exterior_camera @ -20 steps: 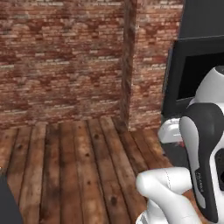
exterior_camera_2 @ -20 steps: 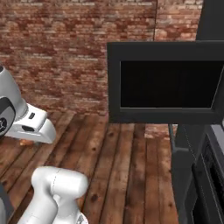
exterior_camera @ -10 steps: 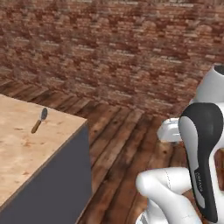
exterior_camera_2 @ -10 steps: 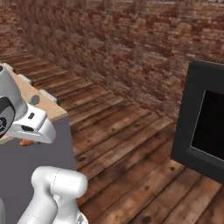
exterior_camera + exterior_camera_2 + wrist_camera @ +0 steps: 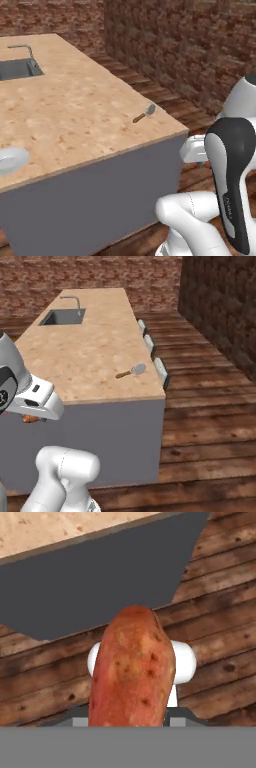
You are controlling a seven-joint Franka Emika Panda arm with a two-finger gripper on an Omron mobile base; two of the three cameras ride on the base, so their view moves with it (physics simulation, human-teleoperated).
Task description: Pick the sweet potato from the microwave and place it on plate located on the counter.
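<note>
The hand (image 5: 132,719) grips the sweet potato (image 5: 132,672) above the wooden floor, beside the bench (image 5: 95,346) carrying a spatula (image 5: 131,372).

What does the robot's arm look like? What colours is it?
The arm is glossy white with smooth, rounded, chunky segments like fat tubes. A long dark grey-black band curves down its upper link, with small pale lettering too blurry to read. In the right base view, the white hand block carries a few small dark marks. No loose cables show.
</note>
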